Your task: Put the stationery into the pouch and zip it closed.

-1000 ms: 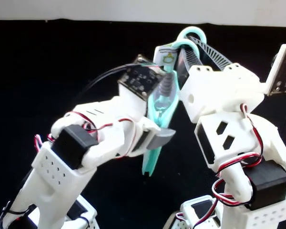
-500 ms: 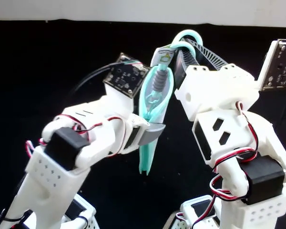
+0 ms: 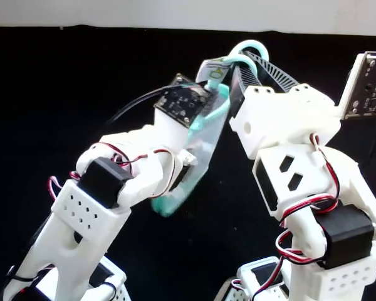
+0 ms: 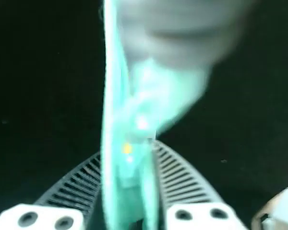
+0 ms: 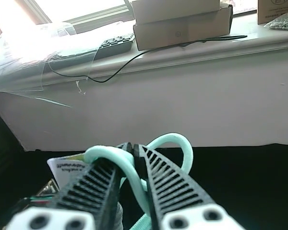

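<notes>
My right gripper (image 5: 131, 149) is clamped on the mint carry loop (image 5: 175, 138) of the pouch (image 3: 207, 143) and holds it aloft over the black tabletop (image 3: 50, 75). My left gripper (image 4: 128, 149) pinches the pouch's teal edge lower down. The pouch hangs tilted between both arms.

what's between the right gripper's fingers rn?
The mint loop of the pouch, pinched in the right gripper, per the right wrist view. The high view shows the pouch body hanging below.
</notes>
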You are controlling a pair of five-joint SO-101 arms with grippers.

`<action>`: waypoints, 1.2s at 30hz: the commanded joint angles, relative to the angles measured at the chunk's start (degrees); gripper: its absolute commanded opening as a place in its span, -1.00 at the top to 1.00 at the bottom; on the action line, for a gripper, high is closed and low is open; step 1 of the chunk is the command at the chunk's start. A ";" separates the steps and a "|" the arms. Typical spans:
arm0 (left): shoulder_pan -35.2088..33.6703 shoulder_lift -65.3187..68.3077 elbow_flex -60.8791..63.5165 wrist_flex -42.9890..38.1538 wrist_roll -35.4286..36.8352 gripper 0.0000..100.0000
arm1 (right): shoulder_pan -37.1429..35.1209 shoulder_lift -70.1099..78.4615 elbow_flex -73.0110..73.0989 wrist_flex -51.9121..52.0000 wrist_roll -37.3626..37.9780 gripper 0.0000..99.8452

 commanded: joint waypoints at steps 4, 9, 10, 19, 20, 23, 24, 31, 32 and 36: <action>0.75 -0.22 -4.70 -0.44 -4.84 0.89 | 0.57 -0.92 -0.22 0.04 -0.35 0.99; 0.84 0.04 -8.48 3.96 -4.84 0.59 | 0.57 -0.92 -0.13 0.13 -0.35 0.99; 0.84 0.04 -9.19 4.57 -4.84 0.55 | 0.57 -0.92 -0.13 0.13 -0.35 0.99; 0.84 0.22 -11.21 6.51 -4.75 0.54 | 1.45 -1.01 -0.13 1.80 -0.35 0.99; 0.84 0.31 -11.03 6.51 -4.75 0.54 | 1.45 -1.01 -0.13 1.80 -0.35 0.99; 0.84 0.31 -10.95 6.51 -4.75 0.54 | 1.45 -1.01 -0.13 1.63 -0.35 0.99; 0.84 0.31 -10.95 7.03 -4.75 0.54 | 1.45 -1.01 -0.13 1.63 -0.35 0.99; 0.48 -0.22 -11.65 7.65 -5.19 0.86 | 1.45 -1.01 -0.13 1.63 -0.35 0.99; 0.48 -0.22 -11.65 7.65 -5.36 0.98 | 1.45 -1.01 -0.13 1.63 -0.35 0.99; 0.40 -0.22 -11.65 8.09 -10.90 0.99 | 2.33 -1.01 0.31 1.71 0.97 0.99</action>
